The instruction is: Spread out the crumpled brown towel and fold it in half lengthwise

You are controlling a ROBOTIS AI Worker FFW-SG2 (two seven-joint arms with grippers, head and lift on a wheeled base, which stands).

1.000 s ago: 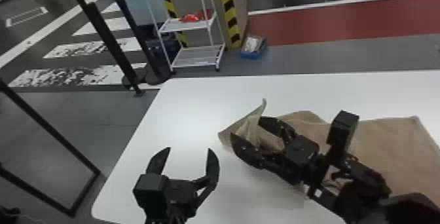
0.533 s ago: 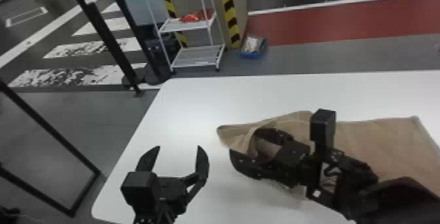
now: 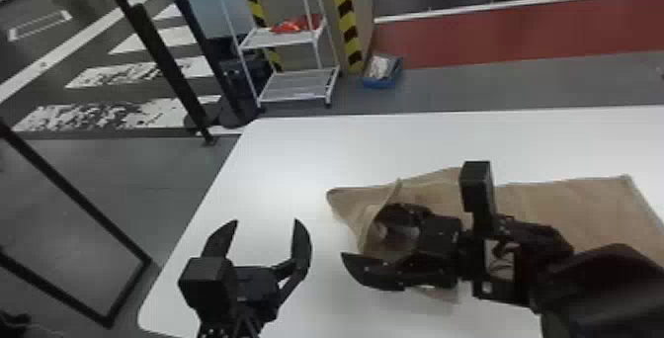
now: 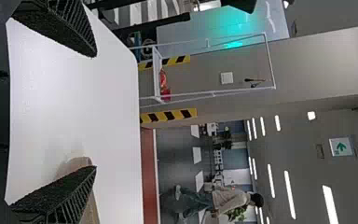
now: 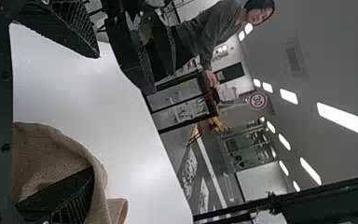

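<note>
Head view. Locate one brown, coarse-woven cloth towel (image 3: 578, 203) on the white, flat, round-cornered counter (image 3: 286, 164). Read the long axis as running roughly side to side across the robot's front, with a fairly flat right part and a rumpled, tapering left end. Count two pincers in all, one per arm. Find the black, two-fingered right pincer (image 3: 364, 235) at the rumpled end, fingers spread wide, clenched on nothing, with a turned-up flap (image 3: 371, 223) of cloth curling around the far finger. Find the matching black left pincer (image 3: 266, 223) above the counter, likewise released and empty, well apart from the cloth. For the coming move, take as reference the left corner (image 3: 338, 197) of the towel: ahead and to the right of the left pincer, but nearer to the right. Judge the step in hand as spreading; lengthwise folding to follow.

Left wrist view. Confirm wide-open fingers with bare counter between. Note a small part of the towel beyond one finger (image 4: 58, 193).

Right wrist view. Confirm fingers well apart, one (image 5: 60, 193) tucked into the cloth, the other clear of it. Open out the turned-up flap before folding; otherwise, risk trapping a crease or dragging the whole towel.
</note>
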